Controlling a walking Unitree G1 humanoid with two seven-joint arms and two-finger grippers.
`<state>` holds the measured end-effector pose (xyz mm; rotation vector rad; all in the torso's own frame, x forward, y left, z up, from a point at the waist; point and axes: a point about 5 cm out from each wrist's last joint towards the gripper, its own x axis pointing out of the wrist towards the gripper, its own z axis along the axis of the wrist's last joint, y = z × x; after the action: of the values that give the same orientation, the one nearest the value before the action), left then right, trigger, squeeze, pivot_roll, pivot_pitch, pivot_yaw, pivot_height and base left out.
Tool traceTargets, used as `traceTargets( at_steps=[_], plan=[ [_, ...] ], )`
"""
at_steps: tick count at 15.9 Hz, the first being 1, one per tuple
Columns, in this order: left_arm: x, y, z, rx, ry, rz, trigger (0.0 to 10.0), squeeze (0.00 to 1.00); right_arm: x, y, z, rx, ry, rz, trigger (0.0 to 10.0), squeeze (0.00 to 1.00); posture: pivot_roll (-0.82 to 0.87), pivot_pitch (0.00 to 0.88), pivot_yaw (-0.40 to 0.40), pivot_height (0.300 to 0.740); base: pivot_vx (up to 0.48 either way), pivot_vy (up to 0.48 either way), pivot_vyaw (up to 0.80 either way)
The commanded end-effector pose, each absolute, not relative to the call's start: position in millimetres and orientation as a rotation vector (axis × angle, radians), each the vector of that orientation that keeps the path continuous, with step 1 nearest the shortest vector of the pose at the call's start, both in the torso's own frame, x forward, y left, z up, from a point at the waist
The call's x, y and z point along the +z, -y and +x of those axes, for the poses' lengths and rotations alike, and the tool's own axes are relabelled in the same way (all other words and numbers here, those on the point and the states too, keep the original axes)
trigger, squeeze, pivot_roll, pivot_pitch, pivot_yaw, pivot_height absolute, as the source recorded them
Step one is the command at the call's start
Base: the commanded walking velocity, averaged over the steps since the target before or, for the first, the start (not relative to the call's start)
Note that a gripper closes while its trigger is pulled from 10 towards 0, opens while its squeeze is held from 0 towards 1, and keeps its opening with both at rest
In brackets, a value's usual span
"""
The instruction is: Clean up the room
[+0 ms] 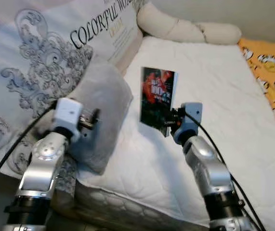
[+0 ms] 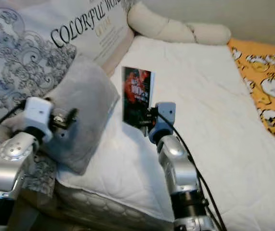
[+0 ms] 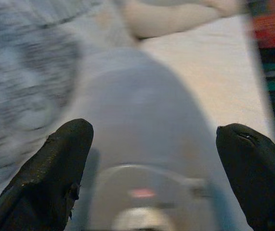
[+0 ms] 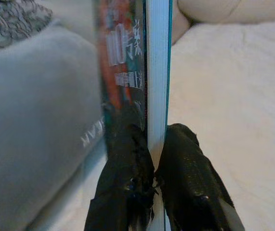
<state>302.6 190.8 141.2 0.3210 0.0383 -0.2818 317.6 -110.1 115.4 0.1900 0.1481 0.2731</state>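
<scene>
Silver arms rise from the near edge of the head views, one on each side. Beyond them, the white quilted mattress (image 1: 214, 96) fills most of the scene. A large grey-and-white patterned cushion (image 1: 26, 62) leans at the robot's left — black lettering on it reads "COLORFUL WO…", the rest cut off, with a smaller gold line beneath too small to read. An orange patterned sheet (image 1: 272, 72) borders the mattress on the right. A cream bolster (image 1: 185, 29) lies across the far end.

Grey pillow (image 1: 98, 101) — white lettering near its edge — rests against the patterned cushion at the mattress's near left corner. Left gripper (image 3: 154, 159) sits right at this pillow, its two black fingers spread wide apart with the grey fabric between and ahead of them; whether they touch it cannot be told.

Book (image 1: 157, 100) — dark cover with red flowers, a white "100" legible, other characters too blurred to read. It stands upright above the mattress, just right of the grey pillow. Right gripper (image 4: 155, 163) is clamped on the book's lower edge, one finger (image 4: 127, 163) on the cover, the other on the back, white page edges between them.
</scene>
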Motion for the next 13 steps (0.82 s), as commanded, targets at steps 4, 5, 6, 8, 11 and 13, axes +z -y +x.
traceTargets(
  at_steps=[4,5,6,8,11,13],
  plan=[
    [140,-181,287,-0.648,-0.133,0.38,10.0,0.75,130,110,336,0.388,-0.294,0.261,10.0,0.0,0.04,0.0,-0.034,0.74,0.0,0.0,0.0],
    [140,-180,285,-0.698,-0.152,0.391,10.0,0.75,130,110,338,0.402,-0.324,0.282,10.0,0.0,0.04,0.0,-0.034,0.74,0.0,0.0,0.0],
    [138,-180,280,-0.786,-0.192,0.408,10.0,0.75,127,108,342,0.439,-0.399,0.349,10.0,0.0,0.04,0.0,-0.03,0.74,0.0,0.0,0.0],
    [138,-180,277,-0.831,-0.212,0.417,10.0,0.75,125,107,343,0.47,-0.44,0.36,10.0,0.0,0.04,0.0,-0.03,0.74,0.0,0.0,0.0],
    [140,-181,272,-0.937,-0.263,0.43,10.0,0.75,106,104,349,0.508,-0.603,0.511,10.0,0.0,0.06,0.0,-0.044,0.74,0.0,0.0,0.0],
    [142,-186,264,-0.984,-0.302,0.421,10.0,0.75,98,100,350,0.52,-0.681,0.59,10.0,0.0,0.08,0.0,-0.049,0.74,0.0,0.0,0.0]
  ],
)
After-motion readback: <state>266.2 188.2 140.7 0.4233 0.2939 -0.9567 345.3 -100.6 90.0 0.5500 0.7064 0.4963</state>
